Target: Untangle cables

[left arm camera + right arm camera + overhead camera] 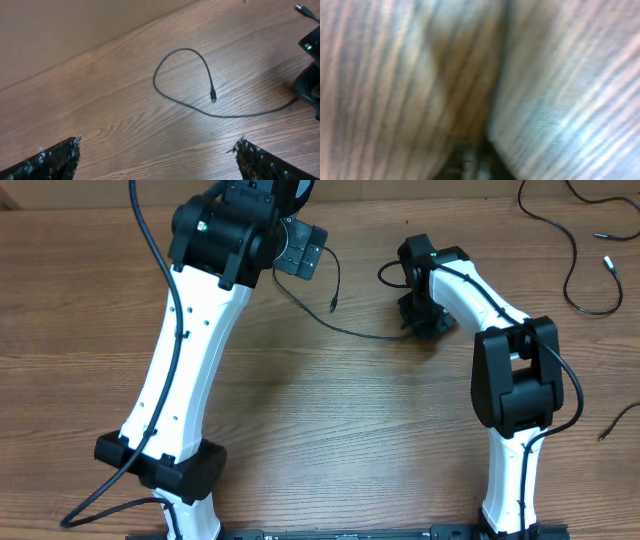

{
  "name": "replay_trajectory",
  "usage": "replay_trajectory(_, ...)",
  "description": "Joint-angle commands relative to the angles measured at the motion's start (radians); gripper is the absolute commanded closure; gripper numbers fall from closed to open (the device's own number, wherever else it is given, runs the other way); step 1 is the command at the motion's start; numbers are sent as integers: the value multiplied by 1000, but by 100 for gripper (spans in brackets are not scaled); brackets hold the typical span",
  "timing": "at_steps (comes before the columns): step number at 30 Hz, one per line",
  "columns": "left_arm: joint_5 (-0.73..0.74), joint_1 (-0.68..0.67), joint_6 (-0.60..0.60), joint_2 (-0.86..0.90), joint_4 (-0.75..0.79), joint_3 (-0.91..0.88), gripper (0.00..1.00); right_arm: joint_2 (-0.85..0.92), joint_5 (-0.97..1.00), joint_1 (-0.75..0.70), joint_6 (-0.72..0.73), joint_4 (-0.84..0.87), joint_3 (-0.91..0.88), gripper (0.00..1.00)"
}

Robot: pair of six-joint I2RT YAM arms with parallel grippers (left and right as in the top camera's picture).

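Observation:
A thin black cable [345, 330] [200, 107] lies on the wooden table. It makes a loop with a small plug end [333, 306] [213, 98], then runs right to my right gripper [418, 328]. That gripper is pressed down at the table, shut on the cable's far end. The right wrist view is blurred, showing its dark fingers [480, 162] closed together just above the wood. My left gripper [300, 248] [157, 157] hovers over the loop, open wide with nothing between its fingers.
More thin black cables [575, 260] with small plug ends lie at the table's far right corner. Another cable end [620, 422] shows at the right edge. A thicker arm wire [150, 240] hangs left of the left arm.

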Motion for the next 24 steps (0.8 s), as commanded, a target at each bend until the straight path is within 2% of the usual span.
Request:
replay_trajectory(1,16,6,-10,21,1,-5,0,55,11,-2,-2,-5,-77,96)
replay_trajectory(6,16,6,-10,21,5,-5,0,55,12,-2,-3,-2,-78,96)
replay_trajectory(12,11,6,-9,21,4,-5,0,54,16,-57,-209,-26,-41,96)
replay_trajectory(24,12,6,-10,21,2,-5,0,54,-25,-382,-220,-191,34,96)
